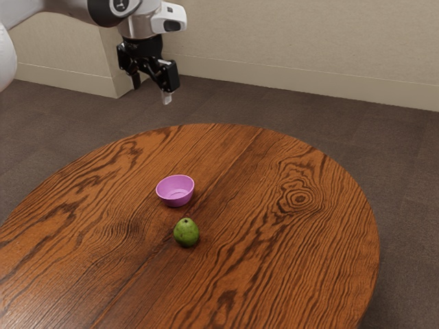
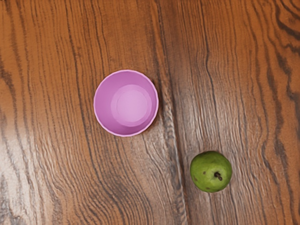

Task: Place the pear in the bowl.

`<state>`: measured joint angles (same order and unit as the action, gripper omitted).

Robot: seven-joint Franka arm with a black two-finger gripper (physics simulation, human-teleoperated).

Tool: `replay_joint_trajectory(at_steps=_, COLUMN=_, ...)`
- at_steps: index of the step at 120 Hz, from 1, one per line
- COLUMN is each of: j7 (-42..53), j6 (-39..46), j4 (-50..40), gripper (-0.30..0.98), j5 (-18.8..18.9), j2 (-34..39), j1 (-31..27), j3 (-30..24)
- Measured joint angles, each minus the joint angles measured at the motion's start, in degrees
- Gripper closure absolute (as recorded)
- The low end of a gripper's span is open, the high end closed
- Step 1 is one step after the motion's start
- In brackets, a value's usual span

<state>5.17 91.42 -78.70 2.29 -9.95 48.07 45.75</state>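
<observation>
We see a round wooden table (image 1: pixel 369 260), its brown top streaked with dark, wavy grain that rings a knot (image 1: pixel 300 199) toward the exterior view's right, and in the wrist view we make out a dark seam (image 2: pixel 172 122) running along the wood. Around the table we have a dark grey-brown floor (image 1: pixel 405 171), and beyond it a beige wall (image 1: pixel 309 34) with a baseboard (image 1: pixel 309 86) along its foot.

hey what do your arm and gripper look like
My arm is pale grey and white, rounded, with a black joint section. A white housing with a dark patch sits above the black, angular gripper, which has a pale fingertip.
</observation>
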Motion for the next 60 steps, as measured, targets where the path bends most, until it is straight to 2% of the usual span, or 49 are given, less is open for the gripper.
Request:
replay_joint_trajectory(at_steps=29, j7=0.63, j6=-2.14, j4=-0.9, gripper=0.0, j5=-0.32, j2=-0.82, j1=-0.27, j3=-1.52)
replay_joint_trajectory(at_steps=51, j7=0.92, j6=-1.16, j4=-9.27, gripper=0.0, j5=-1.74, j2=2.16, j1=-8.53, j3=-13.65)
replay_joint_trajectory(at_steps=60, j7=1.03, j6=-0.26, j4=-13.35, gripper=0.0, j5=-3.0, j2=2.99, j1=-11.6, j3=-16.73)
